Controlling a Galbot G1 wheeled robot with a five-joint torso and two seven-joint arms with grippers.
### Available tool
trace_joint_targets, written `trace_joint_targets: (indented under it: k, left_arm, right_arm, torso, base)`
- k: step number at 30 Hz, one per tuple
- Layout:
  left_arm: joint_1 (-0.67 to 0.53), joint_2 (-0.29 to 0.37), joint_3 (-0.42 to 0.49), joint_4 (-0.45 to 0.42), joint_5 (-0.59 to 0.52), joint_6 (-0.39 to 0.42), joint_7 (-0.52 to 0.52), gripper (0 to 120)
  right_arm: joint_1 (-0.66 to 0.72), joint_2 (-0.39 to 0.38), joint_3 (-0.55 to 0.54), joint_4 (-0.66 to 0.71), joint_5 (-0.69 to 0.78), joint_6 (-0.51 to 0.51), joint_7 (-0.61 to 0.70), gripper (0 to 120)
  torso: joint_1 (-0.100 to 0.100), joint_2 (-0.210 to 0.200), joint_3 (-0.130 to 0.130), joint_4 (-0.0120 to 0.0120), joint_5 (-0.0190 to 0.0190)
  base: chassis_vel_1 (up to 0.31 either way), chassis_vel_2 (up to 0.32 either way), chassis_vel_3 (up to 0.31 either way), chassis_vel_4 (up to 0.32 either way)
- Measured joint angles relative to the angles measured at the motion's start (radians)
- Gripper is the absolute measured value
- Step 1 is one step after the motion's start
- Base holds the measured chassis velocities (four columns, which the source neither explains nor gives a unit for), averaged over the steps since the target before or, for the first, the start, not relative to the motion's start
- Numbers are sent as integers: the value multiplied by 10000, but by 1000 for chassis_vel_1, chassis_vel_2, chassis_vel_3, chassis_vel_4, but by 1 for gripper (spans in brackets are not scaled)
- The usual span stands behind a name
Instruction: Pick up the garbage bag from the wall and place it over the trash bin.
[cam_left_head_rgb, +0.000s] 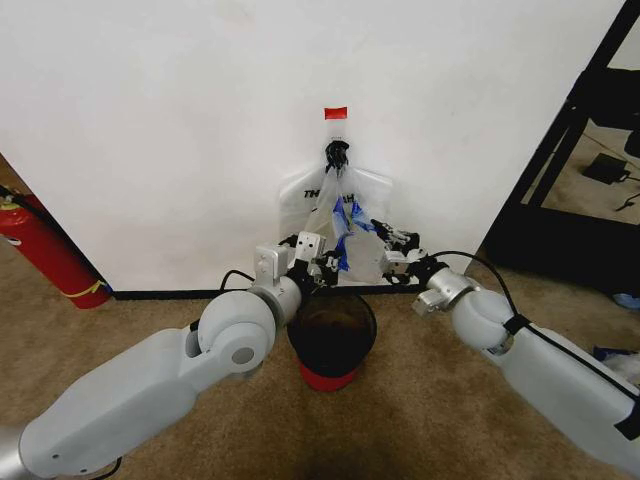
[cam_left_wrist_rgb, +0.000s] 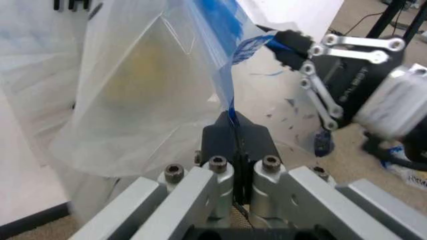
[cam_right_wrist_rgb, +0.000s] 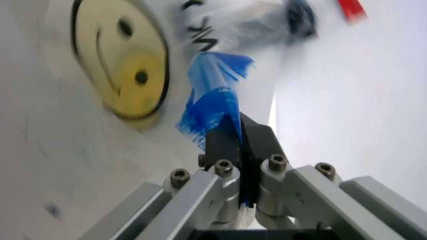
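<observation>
Both grippers pinch the blue-patched rim of the garbage bag (cam_left_head_rgb: 345, 225) as it hangs on the wall (cam_left_head_rgb: 200, 120).

The wall carries a black hook (cam_left_head_rgb: 337, 153) under a red tape strip (cam_left_head_rgb: 335, 112); the bag hangs from the hook, long axis vertical, bottom edge near the trash bin (cam_left_head_rgb: 331, 338) on the carpet. Both arms reach forward from either side. The left gripper (cam_left_wrist_rgb: 237, 142) is clamped on a blue strip; the right gripper (cam_right_wrist_rgb: 240, 137) is clamped on another blue patch beside the smiley.
</observation>
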Motion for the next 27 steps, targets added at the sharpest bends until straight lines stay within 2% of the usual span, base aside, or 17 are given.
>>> trace_joint_targets:
  k: [4,5,9,14,17,20,27]
  left_arm:
    - [199,3,-139,43,162,-159,52,0]
    - [199,3,-139,43,162,-159,52,0]
    - [603,17,-306,26,510,-412,133,0]
    - [903,-2,-413,-127,713,-578,139,0]
    - [1048,51,-444,-370,727,-612,140,0]
    - [1354,156,-449,-702,831,-630,143,0]
    - [1762,335,-569,-1199,1025,-665,145,0]
  right_arm:
    - [-977,527,347,467,2639,318,1379,0]
    - [-977,527,347,467,2639,318,1379,0]
    - [-1793,1437,848,824,4625,1405,2707,0]
    - [-2412,2070,1394,1565,6251,1590,3153,0]
    - [-2850,2227,1657,1908,6669,1733,3019,0]
    - [-3448,2285,1851,2141,6579,1987,2562,0]
    - [-4019,2368,2032,2517,6380,2050,2495,0]
  torso:
    - [0,0,-1,-3,0]
    - [0,0,-1,-3,0]
    - [0,0,0,2,1]
    - [0,0,-1,1,-1]
    - [0,0,-1,-4,-1]
    - [0,1,-1,-2,-1]
    - [-1,0,-1,-1,0]
  base:
    - [0,0,0,0]
    - [0,0,0,0]
    - [0,0,0,0]
    - [0,0,0,0]
    - [0,0,0,0]
    - [0,0,0,0]
    - [0,0,0,0]
